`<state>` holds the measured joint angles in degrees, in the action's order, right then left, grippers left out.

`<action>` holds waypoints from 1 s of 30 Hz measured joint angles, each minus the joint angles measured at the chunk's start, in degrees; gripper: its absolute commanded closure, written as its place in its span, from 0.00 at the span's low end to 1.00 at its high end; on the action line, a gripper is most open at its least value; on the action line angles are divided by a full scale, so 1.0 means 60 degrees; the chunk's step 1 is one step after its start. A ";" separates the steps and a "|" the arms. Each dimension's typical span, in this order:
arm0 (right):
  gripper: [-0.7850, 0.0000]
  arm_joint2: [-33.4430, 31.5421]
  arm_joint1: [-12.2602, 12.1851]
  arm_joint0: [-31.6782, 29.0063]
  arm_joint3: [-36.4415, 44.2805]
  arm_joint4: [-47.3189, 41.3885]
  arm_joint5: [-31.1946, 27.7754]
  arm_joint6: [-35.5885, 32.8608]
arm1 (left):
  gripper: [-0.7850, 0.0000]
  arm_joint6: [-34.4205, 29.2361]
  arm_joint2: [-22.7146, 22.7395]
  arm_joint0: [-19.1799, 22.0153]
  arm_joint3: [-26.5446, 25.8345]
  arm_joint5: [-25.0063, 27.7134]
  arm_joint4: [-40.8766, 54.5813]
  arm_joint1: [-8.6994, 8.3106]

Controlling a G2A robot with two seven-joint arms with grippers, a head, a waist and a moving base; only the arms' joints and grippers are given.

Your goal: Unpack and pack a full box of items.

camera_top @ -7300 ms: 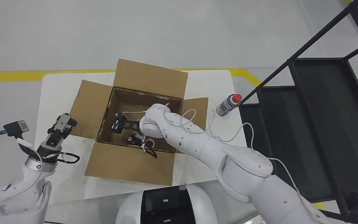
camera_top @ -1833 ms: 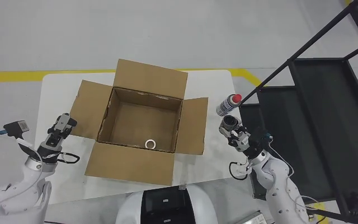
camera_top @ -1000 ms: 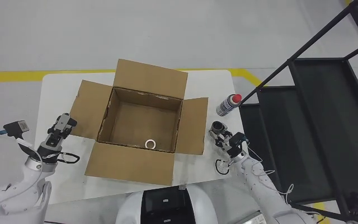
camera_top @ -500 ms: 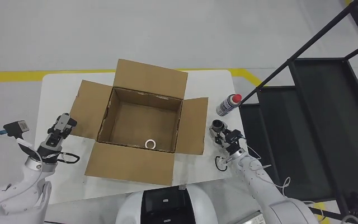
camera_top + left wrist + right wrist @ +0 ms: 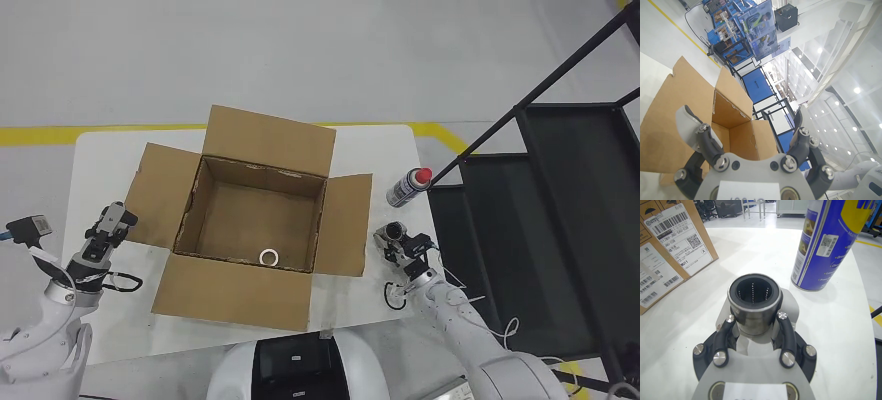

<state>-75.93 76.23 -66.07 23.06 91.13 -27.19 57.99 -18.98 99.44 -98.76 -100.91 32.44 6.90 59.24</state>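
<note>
Cardboard box [image 5: 270, 140] sits open mid-table from above, white ring [image 5: 268, 258] inside. Left wrist: we log left gripper [image 5: 742, 113] spread wide beside it. Right wrist: right gripper [image 5: 755, 311] pinches steel bearing [image 5: 753, 321] between barcode-stickered box and blue printed spray can [image 5: 827, 247].

This is an industrial hall, warehouse-like. The pale polished floor [image 5: 300, 50] carries a yellow line [image 5: 100, 132]. Blue storage racks [image 5: 723, 34] hold boxes at upper left, beside a big hanging screen [image 5: 759, 39]. Rows of high ceiling lights [image 5: 819, 50] fill the right.
</note>
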 measured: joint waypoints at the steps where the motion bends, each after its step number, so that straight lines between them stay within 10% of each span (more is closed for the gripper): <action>1: 0.00 0.0013 -0.0014 -0.0051 0.0074 0.0007 0.0052 0.0096 | 0.00 0.0000 0.0000 0.0000 0.0000 0.0000 0.0000 0.0000; 15: 0.00 -0.0924 -0.0734 -0.1895 0.3473 0.0024 -0.0216 0.0481 | 0.00 0.0000 0.0000 0.0000 0.0000 0.0000 0.0000 0.0000; 25: 0.00 -0.2839 -0.1204 -0.5579 1.0587 -0.1594 -0.1066 -0.4406 | 0.00 0.0000 0.0000 0.0000 0.0000 0.0000 0.0000 0.0000; 30: 0.00 -0.2996 -0.1209 -0.6094 1.1752 -0.2323 -0.1140 -0.5399 | 0.00 0.0000 0.0000 0.0000 0.0000 0.0000 0.0000 0.0000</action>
<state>-93.91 68.98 -102.64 93.57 77.19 -34.03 25.59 -18.98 99.44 -98.76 -100.91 32.44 6.90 59.24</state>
